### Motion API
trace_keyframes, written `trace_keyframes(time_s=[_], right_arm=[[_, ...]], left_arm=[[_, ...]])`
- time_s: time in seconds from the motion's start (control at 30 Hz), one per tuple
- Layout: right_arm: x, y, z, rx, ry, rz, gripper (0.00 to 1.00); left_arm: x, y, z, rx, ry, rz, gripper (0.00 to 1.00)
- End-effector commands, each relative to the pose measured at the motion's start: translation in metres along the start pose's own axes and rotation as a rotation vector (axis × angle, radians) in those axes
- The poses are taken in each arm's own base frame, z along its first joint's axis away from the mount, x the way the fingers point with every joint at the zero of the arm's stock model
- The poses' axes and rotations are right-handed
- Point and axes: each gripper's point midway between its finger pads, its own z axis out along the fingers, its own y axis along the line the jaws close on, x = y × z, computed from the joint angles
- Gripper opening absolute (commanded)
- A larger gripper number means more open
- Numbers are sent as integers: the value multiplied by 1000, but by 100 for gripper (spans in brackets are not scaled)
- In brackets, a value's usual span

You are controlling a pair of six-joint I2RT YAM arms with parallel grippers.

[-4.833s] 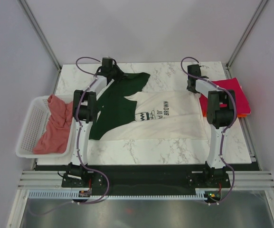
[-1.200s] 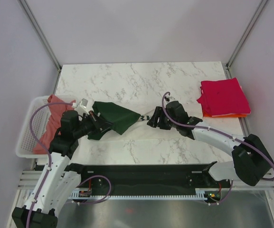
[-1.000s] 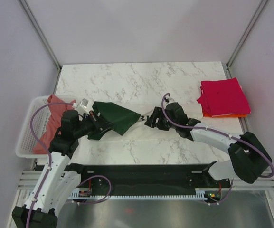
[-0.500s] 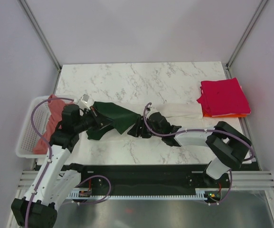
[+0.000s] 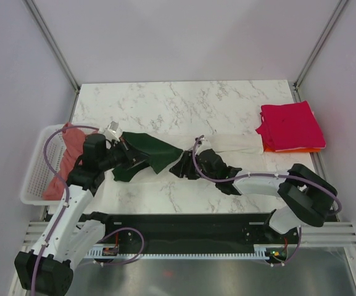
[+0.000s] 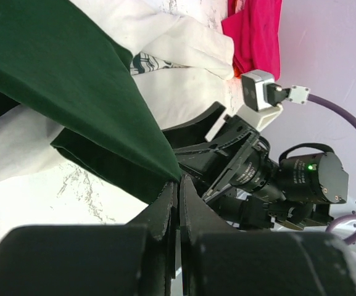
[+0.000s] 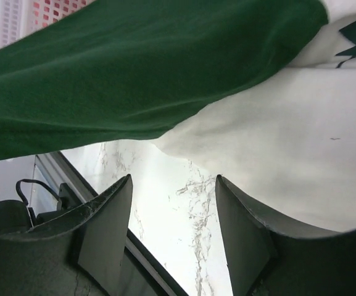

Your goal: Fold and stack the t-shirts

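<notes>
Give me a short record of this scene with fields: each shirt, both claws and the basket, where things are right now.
cream tee: stretched sideways across the marble table, dark green part at the left end
left claw: shut, pinching the tee's green edge
right claw: open, low beside the tee's middle, nothing between its fingers
folded stack: magenta tee on orange tee, at the table's right edge
salmon-pink tee: unfolded, draped in the white basket on the left

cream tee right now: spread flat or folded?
Folded over, not spread: the cream tee lies as a narrow band across the table, its green sleeve pinched in the left gripper.
</notes>
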Motion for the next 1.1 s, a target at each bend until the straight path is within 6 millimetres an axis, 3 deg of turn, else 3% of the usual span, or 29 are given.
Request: trace_keyframes(time_s=[0.0, 0.13, 0.27, 0.37, 0.5, 0.63, 0.77, 0.8, 0.87, 0.9, 1.07], right_arm=[[-32, 12, -17, 17, -113, -56, 64], [-39, 2, -31, 90, -133, -81, 63], [-40, -8, -33, 148, -139, -95, 62], [-39, -15, -31, 190, -125, -109, 61], [-40, -16, -26, 221, -105, -140, 61], [-32, -17, -11, 223, -49, -142, 58], [-25, -4, 4, 192, -20, -122, 56], [-26, 7, 9, 171, -21, -126, 55], [-20, 8, 19, 187, 1, -129, 54], [-22, 19, 24, 172, -1, -131, 53], [-4, 20, 44, 188, 51, -81, 49]], left_arm=[[-3, -18, 3, 70, -7, -20, 2], [9, -25, 12, 99, 21, -47, 2], [-6, -38, 17, 105, 10, -38, 2], [-16, -29, 28, 67, 11, -47, 2], [-26, -7, 39, 8, -4, -34, 2], [-42, 28, 46, -72, -33, -43, 2], [-55, 54, 47, -144, -72, -4, 2], [-57, 60, 47, -165, -80, 7, 2], [-64, 74, 48, -218, -105, 26, 2], [-67, 78, 49, -233, -112, 31, 2], [-72, 88, 54, -269, -116, 26, 2]])
